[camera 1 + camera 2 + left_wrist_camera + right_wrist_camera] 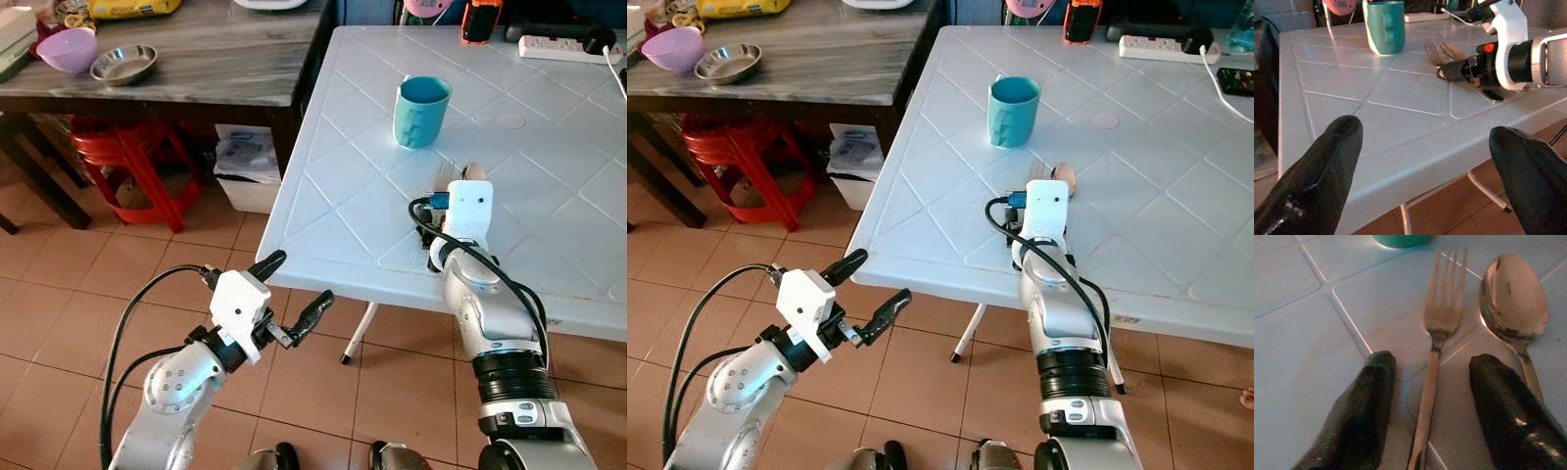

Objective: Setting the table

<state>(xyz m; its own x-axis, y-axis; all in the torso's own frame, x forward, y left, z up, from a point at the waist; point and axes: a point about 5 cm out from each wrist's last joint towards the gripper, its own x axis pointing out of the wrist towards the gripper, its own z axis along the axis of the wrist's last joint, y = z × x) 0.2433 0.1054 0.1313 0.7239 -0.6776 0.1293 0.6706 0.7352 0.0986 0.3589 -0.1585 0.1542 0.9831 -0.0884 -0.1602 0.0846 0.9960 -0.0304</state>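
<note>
Two spread black fingers of the right pincer (1427,406) straddle a slim metal fork (1442,318).

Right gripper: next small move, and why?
Probably lift straight up and back off. The right gripper is open, its fingers either side of the fork, which lies flat on the white table beside the spoon, so both look placed.

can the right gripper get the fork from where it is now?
Probably yes. The right gripper is open on the white table, fingers either side of the fork handle; the spoon lies just outside one finger.
</note>
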